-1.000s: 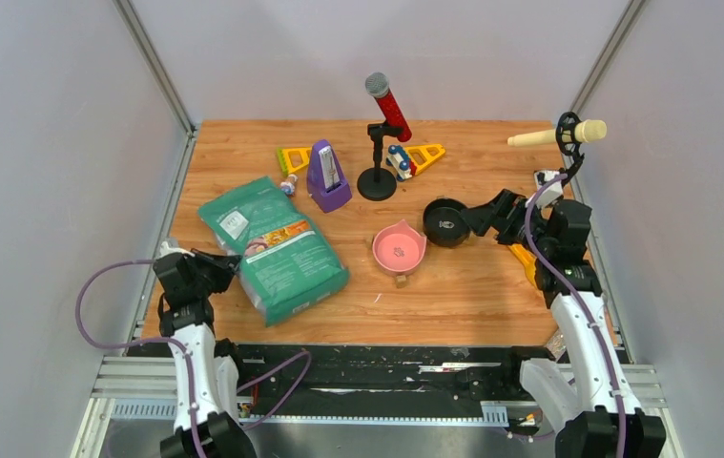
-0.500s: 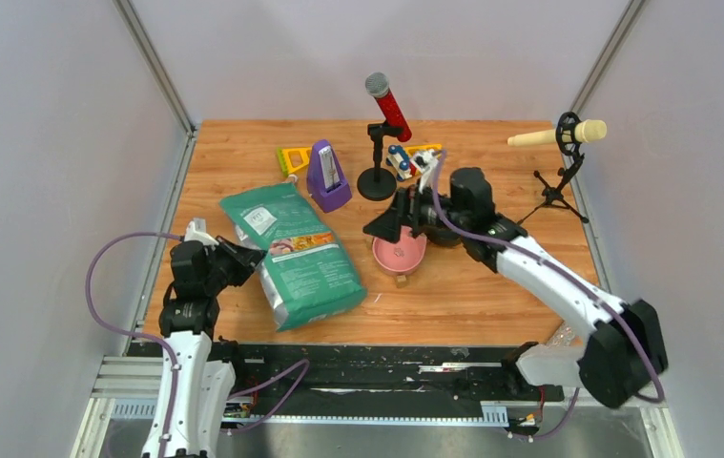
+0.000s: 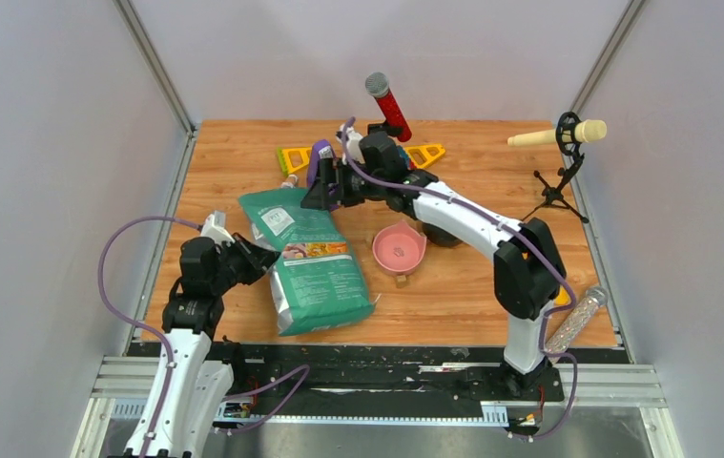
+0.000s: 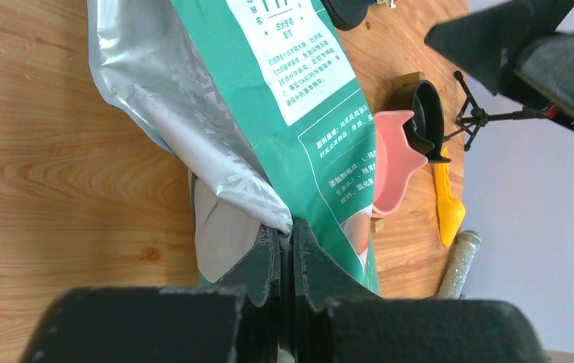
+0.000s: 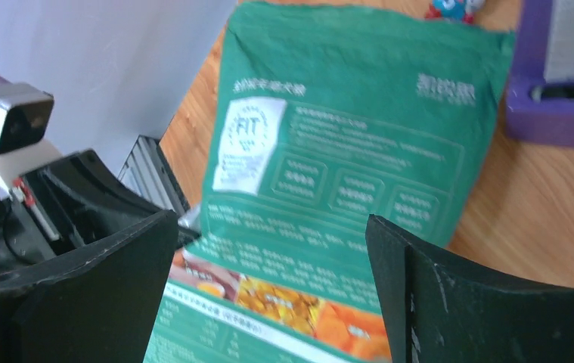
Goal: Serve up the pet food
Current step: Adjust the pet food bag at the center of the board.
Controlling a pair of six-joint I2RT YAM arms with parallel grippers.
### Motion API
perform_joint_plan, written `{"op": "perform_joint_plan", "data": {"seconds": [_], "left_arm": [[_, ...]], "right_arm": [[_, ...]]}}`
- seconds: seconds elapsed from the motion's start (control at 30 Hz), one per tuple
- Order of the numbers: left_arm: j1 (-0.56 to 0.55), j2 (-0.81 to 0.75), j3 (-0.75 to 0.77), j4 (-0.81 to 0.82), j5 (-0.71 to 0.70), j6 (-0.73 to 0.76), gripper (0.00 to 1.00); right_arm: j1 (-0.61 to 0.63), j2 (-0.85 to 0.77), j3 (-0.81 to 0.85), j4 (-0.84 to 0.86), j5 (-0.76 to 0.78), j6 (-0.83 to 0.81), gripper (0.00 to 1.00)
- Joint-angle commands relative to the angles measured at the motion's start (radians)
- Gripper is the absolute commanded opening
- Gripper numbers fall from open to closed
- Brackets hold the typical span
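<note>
Clearly, the left hand [image 4: 287, 238] is pressed together on the silver side fold of the green bag [image 3: 315, 262], pinching the thin foil near its middle. I think this grip is meant to keep the bag steady while the other arm works on it. The right hand [image 5: 271, 227] is spread wide and hangs over the upper part of the bag, close to the white label, with nothing gripped between its fingers. Probably it prepares to take the top edge, to open it or to lift it. The bag is partly raised off the tabletop [image 3: 453, 296], with its top toward the far side. The pet food is not visible anywhere; it should be inside the bag, and I cannot tell if the top is sealed. Near the bag, on its right, stands a pink bowl [image 3: 399, 248], which looks empty. A black bowl [image 4: 423, 117] sits close behind it, but I cannot see well inside. A yellow scoop [image 4: 448, 204] lies near them.
</note>
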Motion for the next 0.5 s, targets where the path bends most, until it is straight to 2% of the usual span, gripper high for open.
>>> {"op": "perform_joint_plan", "data": {"seconds": [0.0, 0.2, 0.3, 0.47], "left_arm": [[-0.027, -0.035, 0.086, 0.321, 0.145, 0.018, 0.0], [-0.037, -0.019, 0.074, 0.354, 0.179, 0.032, 0.0], [-0.043, -0.022, 0.051, 0.436, 0.214, 0.023, 0.0], [-0.062, -0.017, 0.045, 0.509, 0.297, 0.038, 0.0]], "right_arm": [[0.072, 0.081, 0.173, -0.124, 0.191, -0.091, 0.97], [0.182, 0.198, 0.317, -0.184, 0.281, -0.292, 0.98], [0.19, 0.245, 0.356, -0.19, 0.324, -0.304, 0.98], [0.198, 0.296, 0.462, -0.199, 0.296, -0.309, 1.0]]}}
